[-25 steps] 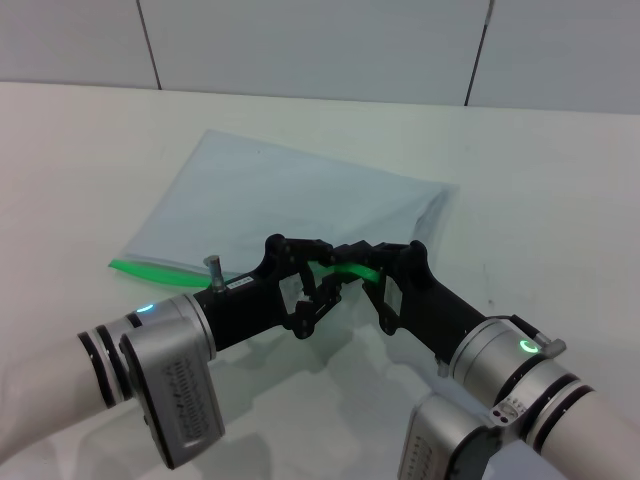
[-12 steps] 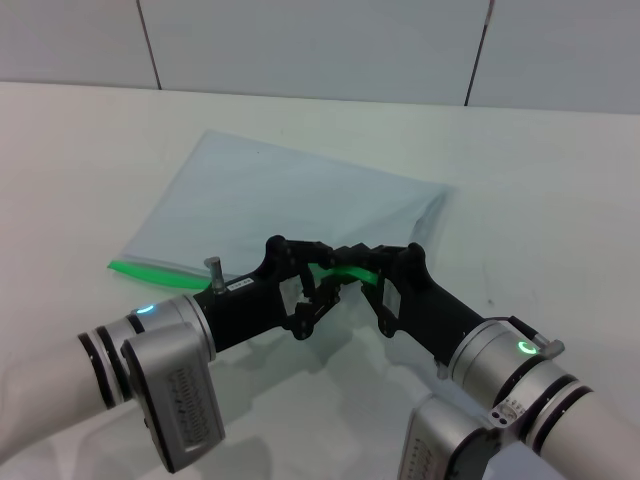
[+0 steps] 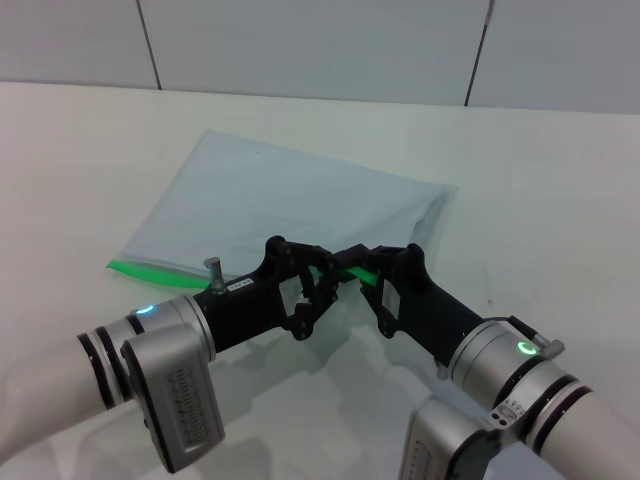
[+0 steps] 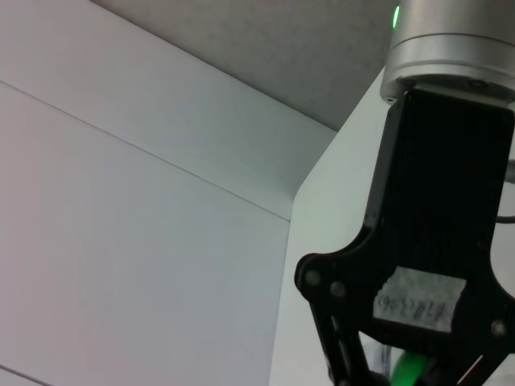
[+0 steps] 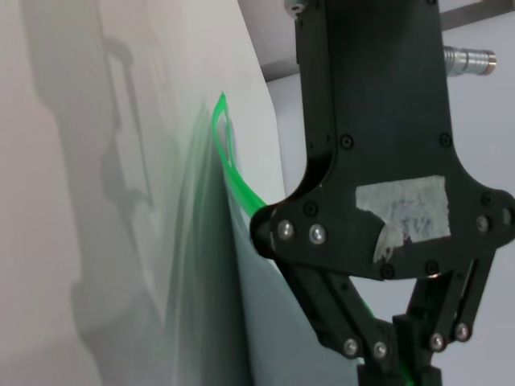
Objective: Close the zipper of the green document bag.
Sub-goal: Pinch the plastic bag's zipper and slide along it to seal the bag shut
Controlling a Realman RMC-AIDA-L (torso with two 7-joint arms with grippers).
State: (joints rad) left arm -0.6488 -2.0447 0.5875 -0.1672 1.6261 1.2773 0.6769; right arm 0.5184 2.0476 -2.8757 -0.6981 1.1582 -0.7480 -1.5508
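Green document bag (image 3: 300, 195): flat, translucent pale blue-grey rectangular pouch, lying askew on the white worktop (image 3: 560, 190); contents, if any, cannot be made out.
Zipper (image 3: 150, 270): thin bright green plastic strip along the pouch's near long edge; one end lies flat at the robot's left, the middle is raised off the worktop between the two hands. The slider cannot be told apart.
Left hand (image 3: 335, 272): black linkage fingers narrowed onto the raised green strip.
Right hand (image 3: 368, 272): black, facing the left hand, fingers closed on the same strip just beside it.
Labels: a worn white sticker on each hand's black housing; writing not legible.
Backdrop: pale wall panels (image 3: 300, 45) with dark seams.
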